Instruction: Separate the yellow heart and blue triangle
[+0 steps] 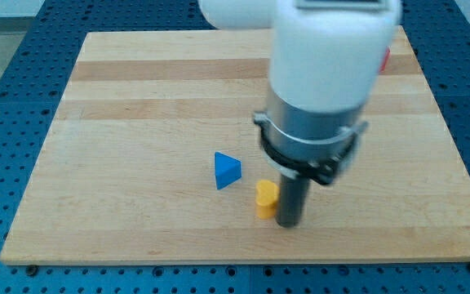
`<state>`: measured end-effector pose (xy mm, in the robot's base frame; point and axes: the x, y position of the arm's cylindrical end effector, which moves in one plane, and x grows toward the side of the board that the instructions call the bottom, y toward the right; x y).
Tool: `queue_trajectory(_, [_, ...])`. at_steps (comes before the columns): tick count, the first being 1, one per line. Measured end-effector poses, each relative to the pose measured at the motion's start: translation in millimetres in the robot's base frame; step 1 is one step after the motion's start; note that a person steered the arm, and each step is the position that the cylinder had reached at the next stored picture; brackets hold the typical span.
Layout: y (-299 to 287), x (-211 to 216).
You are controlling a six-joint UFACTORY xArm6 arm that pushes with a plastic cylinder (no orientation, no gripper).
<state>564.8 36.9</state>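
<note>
Touching my tip [289, 224], the yellow heart [266, 198] sits near the blue triangle [226, 170]; a red block [386, 59] is mostly hidden; no pincer shows

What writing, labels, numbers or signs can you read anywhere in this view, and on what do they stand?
None: no readable text, number or sign shows anywhere.
Blue triangle: plain faces.
Yellow heart: plain, with my tip close at its right.
Wooden board: bare grain only.
Red thing at the arm's right edge: mostly hidden, nothing legible.
</note>
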Motion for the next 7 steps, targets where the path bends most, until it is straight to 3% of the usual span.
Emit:
queue_trajectory(2, [-78.7,-107.7])
queue_trajectory(4, [-166.9,-176.2])
queue_trajectory(5, [-154.2,-226.7])
queue_trajectory(6, [-79.3,-238.1])
queue_trajectory(7, [-22.3,-162.5])
